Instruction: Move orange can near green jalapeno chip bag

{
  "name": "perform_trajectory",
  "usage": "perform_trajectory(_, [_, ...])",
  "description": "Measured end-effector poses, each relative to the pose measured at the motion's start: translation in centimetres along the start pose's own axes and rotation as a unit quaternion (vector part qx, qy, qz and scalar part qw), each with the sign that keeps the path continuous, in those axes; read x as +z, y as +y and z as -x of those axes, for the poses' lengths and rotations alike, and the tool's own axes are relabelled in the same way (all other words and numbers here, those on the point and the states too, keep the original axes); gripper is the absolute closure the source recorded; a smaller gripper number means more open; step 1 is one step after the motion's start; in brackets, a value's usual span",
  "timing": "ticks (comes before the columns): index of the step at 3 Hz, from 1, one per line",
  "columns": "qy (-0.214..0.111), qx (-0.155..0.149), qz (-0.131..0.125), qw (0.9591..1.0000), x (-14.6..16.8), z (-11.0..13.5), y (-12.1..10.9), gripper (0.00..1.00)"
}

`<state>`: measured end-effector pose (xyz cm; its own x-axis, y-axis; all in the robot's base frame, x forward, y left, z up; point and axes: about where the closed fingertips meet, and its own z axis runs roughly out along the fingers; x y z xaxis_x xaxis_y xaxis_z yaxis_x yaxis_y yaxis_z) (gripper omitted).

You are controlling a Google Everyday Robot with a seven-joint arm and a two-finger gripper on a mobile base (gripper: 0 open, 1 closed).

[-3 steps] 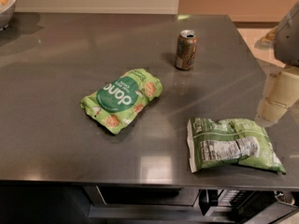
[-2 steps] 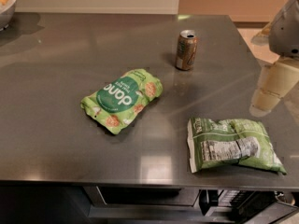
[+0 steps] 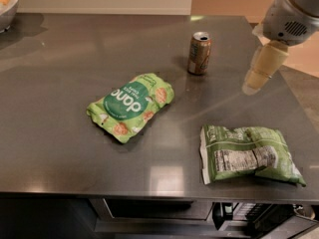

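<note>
Dark grey tabletop [image 3: 55, 148] fills most of the view, with a pale wall behind its far edge. On it there are one can, two green bags and one bowl, and a single arm reaches in from the upper right corner.

The gripper [image 3: 251, 83] hangs over the right part of the table on a cream-coloured end piece that slopes down and to the left from the grey arm housing. It is fully open. It has hold of nothing, since every item rests on the table apart from it.

The one orange can [image 3: 199, 53] stands upright to the left of the gripper and a little farther back, near it but not touching, its silver top facing up.

The one green jalapeno chip bag [image 3: 246, 154] lies flat in front of the gripper, toward the near edge of the table, with its white nutrition panel facing up. The can and this bag are well apart, and the gripper is over the stretch between them, toward the right.

The one lime-green pouch [image 3: 130, 106], with a dark green circle and white letters, lies far to the gripper's left and somewhat nearer the front.

The one bowl [image 3: 11, 15] sits farthest from the gripper, at the back left corner, cut off by the picture's edge.
</note>
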<state>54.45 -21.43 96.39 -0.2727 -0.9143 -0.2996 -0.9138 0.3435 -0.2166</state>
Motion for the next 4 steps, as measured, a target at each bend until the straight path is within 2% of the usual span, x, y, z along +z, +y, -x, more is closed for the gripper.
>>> perform_trajectory(1, [-0.014,0.011,-0.007,0.9998,3.0,1.8,-3.4,0.0])
perform_trajectory(2, [-0.032,0.037,-0.01,0.9988,5.7,3.2,-6.8,0.0])
perform_trajectory(4, [-0.06,0.084,0.005,0.9946,9.6,5.2,-11.4,0.0])
